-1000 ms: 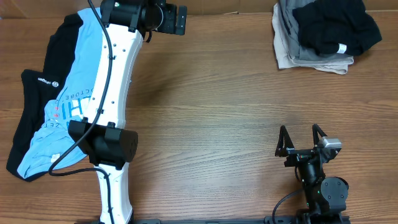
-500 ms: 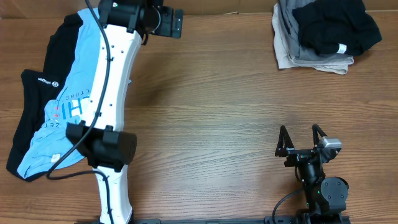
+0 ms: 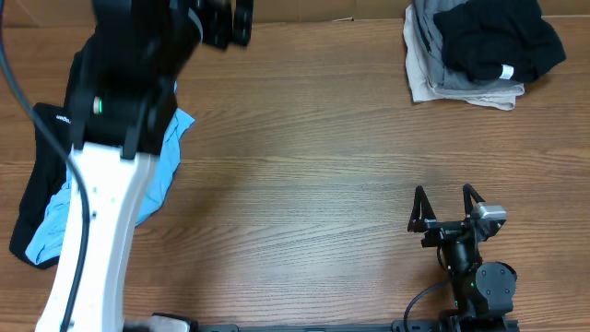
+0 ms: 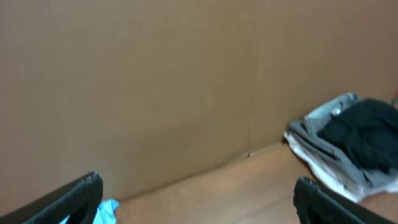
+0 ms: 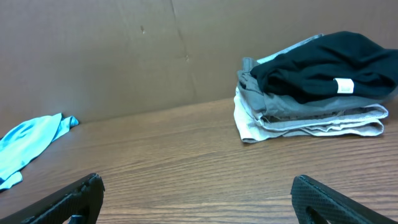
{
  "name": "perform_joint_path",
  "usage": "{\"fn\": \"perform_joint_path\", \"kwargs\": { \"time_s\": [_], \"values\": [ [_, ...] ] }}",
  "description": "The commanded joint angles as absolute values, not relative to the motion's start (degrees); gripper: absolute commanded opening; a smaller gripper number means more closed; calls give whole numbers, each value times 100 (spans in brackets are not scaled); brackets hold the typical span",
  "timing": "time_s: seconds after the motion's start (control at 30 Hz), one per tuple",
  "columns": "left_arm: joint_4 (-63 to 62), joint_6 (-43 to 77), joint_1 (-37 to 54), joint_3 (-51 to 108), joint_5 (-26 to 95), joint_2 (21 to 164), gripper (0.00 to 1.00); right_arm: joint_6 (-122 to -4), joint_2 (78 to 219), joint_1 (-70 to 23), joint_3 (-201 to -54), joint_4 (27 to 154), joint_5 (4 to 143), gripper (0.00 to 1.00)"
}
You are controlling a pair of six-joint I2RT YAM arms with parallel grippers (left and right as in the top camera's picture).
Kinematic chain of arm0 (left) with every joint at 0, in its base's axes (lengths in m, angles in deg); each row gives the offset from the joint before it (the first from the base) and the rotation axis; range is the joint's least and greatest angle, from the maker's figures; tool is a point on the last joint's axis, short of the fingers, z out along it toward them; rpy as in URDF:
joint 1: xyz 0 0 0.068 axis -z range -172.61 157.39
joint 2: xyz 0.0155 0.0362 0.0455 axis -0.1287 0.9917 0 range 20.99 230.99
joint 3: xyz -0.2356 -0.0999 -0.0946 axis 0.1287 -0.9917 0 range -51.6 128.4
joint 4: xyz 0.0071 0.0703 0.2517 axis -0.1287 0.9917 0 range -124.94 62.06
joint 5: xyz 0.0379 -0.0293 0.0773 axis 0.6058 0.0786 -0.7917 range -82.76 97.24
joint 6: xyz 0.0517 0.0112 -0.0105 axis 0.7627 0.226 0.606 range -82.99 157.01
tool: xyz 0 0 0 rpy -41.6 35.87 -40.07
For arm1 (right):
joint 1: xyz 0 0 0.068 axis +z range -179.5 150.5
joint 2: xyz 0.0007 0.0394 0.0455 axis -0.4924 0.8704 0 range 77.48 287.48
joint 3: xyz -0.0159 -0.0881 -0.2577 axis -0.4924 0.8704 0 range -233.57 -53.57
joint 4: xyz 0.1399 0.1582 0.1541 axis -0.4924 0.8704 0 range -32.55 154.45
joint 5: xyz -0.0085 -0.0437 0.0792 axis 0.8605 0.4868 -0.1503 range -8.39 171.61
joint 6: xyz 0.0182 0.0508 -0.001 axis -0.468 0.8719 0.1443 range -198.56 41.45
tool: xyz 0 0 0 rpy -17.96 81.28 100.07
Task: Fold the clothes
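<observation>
A light-blue and black shirt lies unfolded at the table's left, mostly hidden under my raised left arm. A blue corner of it shows in the left wrist view and a blue part in the right wrist view. My left gripper is at the far edge, above the shirt's top, open and empty. My right gripper is open and empty near the front right, far from the shirt.
A stack of folded clothes, black on grey and beige, sits at the back right and shows in both wrist views. A brown cardboard wall stands along the table's far edge.
My left arm has lifted toward the overhead camera and swung left, now covering most of the shirt. Its gripper shifted slightly left. The right arm has not moved.
</observation>
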State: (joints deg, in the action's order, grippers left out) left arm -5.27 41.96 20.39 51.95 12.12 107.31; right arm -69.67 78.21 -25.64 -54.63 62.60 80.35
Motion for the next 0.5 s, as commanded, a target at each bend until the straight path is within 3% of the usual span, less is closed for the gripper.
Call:
{"fn": "perform_joint_path", "kwargs": {
  "time_s": [0.0,0.3,0.47],
  "values": [
    [-1010,4495,1984,3689,1407,10141,100,-7002,7764,-2527,-5404,6222,8024,100],
    [-1386,4423,1330,1214,1966,8613,100,-7002,7764,-2527,-5404,6222,8026,100],
    [-2557,4410,1031,-460,2159,7551,100,-7002,7764,-2527,-5404,6222,8026,100]
  ]
}}
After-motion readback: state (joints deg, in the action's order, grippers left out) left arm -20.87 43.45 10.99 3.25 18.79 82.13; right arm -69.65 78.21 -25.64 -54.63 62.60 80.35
